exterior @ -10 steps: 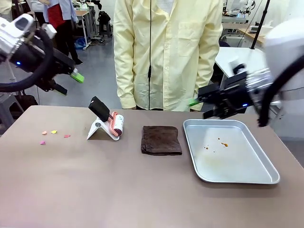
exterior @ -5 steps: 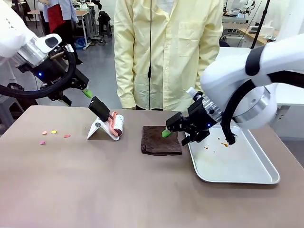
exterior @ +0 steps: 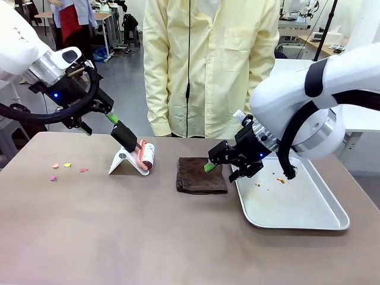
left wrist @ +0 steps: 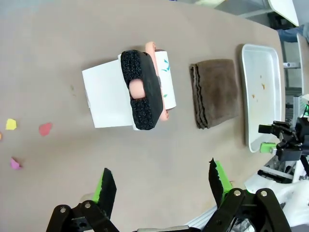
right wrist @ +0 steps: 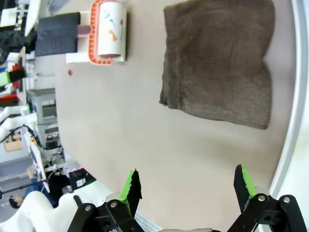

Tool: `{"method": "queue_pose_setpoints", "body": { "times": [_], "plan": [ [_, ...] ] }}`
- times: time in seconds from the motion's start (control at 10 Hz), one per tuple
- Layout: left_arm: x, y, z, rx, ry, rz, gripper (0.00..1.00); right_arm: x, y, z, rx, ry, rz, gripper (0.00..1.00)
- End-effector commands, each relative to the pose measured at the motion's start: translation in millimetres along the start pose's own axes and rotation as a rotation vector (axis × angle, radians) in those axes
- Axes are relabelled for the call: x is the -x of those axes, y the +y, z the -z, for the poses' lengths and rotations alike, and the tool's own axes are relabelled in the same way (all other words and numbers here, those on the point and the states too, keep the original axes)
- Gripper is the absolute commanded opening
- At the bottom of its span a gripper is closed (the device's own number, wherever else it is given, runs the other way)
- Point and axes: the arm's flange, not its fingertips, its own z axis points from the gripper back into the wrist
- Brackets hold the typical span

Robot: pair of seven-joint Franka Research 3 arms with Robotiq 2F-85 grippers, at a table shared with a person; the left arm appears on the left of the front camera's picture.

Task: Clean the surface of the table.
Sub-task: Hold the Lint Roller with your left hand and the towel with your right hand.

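My left tool (exterior: 99,122) hung spread above the black-handled lint roller (exterior: 145,155). My right tool (exterior: 221,169), equally spread, hovered at the folded brown terry cloth (exterior: 199,177) on the smooth, matte taupe worktop (exterior: 148,237), beside a shiny rectangular tray (exterior: 297,225).

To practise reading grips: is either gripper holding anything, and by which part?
Nothing is held: the left gripper stands open near the lint roller, the right gripper open near the brown cloth.

Front camera looks across table (exterior: 119,237); both wrist cameras overlook the cloth (left wrist: 215,92).
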Motion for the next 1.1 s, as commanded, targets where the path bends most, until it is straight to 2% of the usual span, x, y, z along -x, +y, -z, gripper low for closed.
{"method": "queue_pose_setpoints", "body": {
  "times": [0.0,0.1,0.2,0.4,0.5,0.6,0.7,0.8,1.0],
  "plan": [
    [0,1,0,-0.001,0.000,-0.003,1.00,-2,-2,-2,0.001,-0.005,0.005,1.00],
    [-6,2,5,0.035,-0.025,-0.098,1.00,-13,-1,0,0.107,-0.063,0.031,1.00],
    [-20,0,12,0.089,-0.003,-0.107,1.00,-34,8,11,0.163,-0.094,0.044,1.00],
    [-39,7,21,0.069,0.009,-0.215,1.00,-71,13,31,0.164,-0.089,0.072,1.00],
    [-44,9,24,0.075,0.028,-0.219,1.00,-82,14,44,0.161,-0.048,0.083,1.00],
    [-50,10,31,0.062,0.055,-0.220,1.00,-92,14,56,0.216,-0.045,0.106,1.00],
    [-59,16,41,-0.011,0.047,-0.281,1.00,-102,12,66,0.273,-0.025,0.129,1.00],
    [-65,19,48,0.044,0.090,-0.242,1.00,-108,14,74,0.279,-0.014,0.107,1.00],
    [-69,17,58,0.041,0.097,-0.238,1.00,-114,20,92,0.387,-0.004,0.101,1.00]
  ]
}}
